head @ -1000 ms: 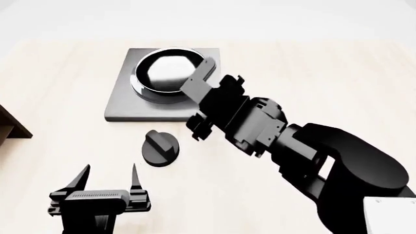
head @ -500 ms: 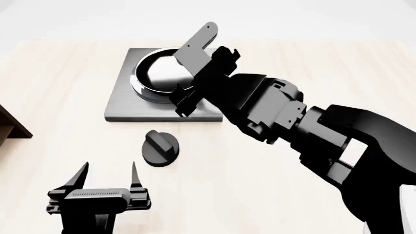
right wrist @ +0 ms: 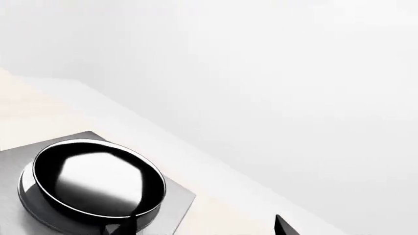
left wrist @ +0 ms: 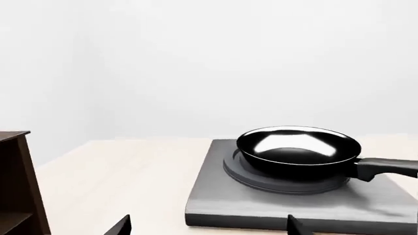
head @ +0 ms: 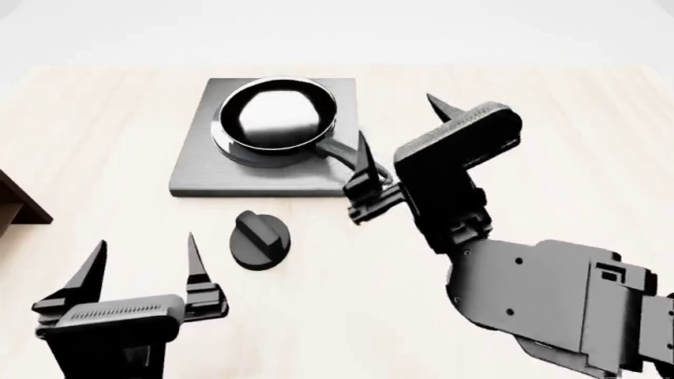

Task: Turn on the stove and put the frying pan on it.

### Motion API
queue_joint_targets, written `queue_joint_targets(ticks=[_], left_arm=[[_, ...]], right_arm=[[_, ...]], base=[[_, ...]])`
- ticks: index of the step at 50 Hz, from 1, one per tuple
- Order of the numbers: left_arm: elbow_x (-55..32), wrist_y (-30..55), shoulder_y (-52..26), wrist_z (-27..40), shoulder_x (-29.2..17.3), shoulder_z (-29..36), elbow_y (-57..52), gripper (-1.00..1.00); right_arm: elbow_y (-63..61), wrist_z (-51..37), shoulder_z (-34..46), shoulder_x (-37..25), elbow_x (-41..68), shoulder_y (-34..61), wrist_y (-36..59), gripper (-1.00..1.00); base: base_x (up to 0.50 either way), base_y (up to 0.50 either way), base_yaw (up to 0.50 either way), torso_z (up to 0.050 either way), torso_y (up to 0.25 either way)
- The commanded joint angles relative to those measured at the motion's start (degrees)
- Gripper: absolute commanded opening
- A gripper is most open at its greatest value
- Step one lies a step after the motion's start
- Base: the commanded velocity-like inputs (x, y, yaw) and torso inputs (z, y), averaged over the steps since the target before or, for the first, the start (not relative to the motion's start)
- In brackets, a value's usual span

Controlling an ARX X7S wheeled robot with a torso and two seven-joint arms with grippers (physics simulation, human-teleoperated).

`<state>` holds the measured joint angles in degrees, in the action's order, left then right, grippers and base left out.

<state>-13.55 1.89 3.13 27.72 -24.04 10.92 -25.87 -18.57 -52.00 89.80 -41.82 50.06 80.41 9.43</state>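
Observation:
The frying pan [head: 274, 118], black with a shiny inside, sits on the dark rings of the grey stove [head: 205, 170]; its handle [head: 339, 150] points toward my right arm. It also shows in the left wrist view [left wrist: 297, 152] and the right wrist view [right wrist: 95, 183]. The round black knob [head: 260, 238] lies on the table in front of the stove. My right gripper [head: 398, 130] is open and empty, raised just right of the pan handle. My left gripper [head: 145, 268] is open and empty, near the front, left of the knob.
A dark brown wooden shelf [head: 19, 207] stands at the left edge, also in the left wrist view [left wrist: 16, 186]. The light wooden tabletop [head: 548, 134] spreads to the right of the stove.
My right gripper has let go of the pan handle, opened and drawn back to the right and up. The pan now rests on the stove. My left gripper shifted slightly left.

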Motion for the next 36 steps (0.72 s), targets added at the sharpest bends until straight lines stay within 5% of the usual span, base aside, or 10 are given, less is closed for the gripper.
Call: queue_joint_targets(ticks=[1, 16, 21, 26, 31, 36], left_arm=[[2.4, -2.47, 0.89, 0.87, 0.87, -3.52, -5.69, 1.0], [1.8, -14.33, 8.18, 3.21, -1.26, -12.79, -14.51, 1.0], [1.81, -17.78, 11.41, 3.34, -1.9, -15.85, -16.71, 1.0], [0.97, -23.09, 16.18, 2.82, -2.36, -19.53, -18.41, 1.0], [0.15, -26.56, 18.77, 2.28, -2.49, -21.27, -19.58, 1.0], [0.37, -28.86, 19.89, 1.83, -2.28, -21.83, -19.96, 1.0]], right_arm=[[-18.68, -15.4, -0.4, -14.17, -11.26, -9.24, -7.45, 1.0], [-33.71, -37.48, 3.58, -34.34, -40.38, -24.73, -17.26, 1.0], [-37.21, -37.95, -21.99, -38.48, -46.83, -51.97, -18.3, 1.0], [-40.15, -37.96, -58.72, -37.64, -57.44, -93.63, -18.43, 1.0], [-40.05, -37.82, -78.06, -35.69, -63.13, -115.17, -23.04, 1.0], [-40.02, -37.08, -87.36, -33.27, -67.01, -124.98, -26.57, 1.0]], base=[[0.0, 0.0, 0.0, 0.0, 0.0], [0.0, 0.0, 0.0, 0.0, 0.0], [0.0, 0.0, 0.0, 0.0, 0.0], [0.0, 0.0, 0.0, 0.0, 0.0], [0.0, 0.0, 0.0, 0.0, 0.0], [0.0, 0.0, 0.0, 0.0, 0.0]])
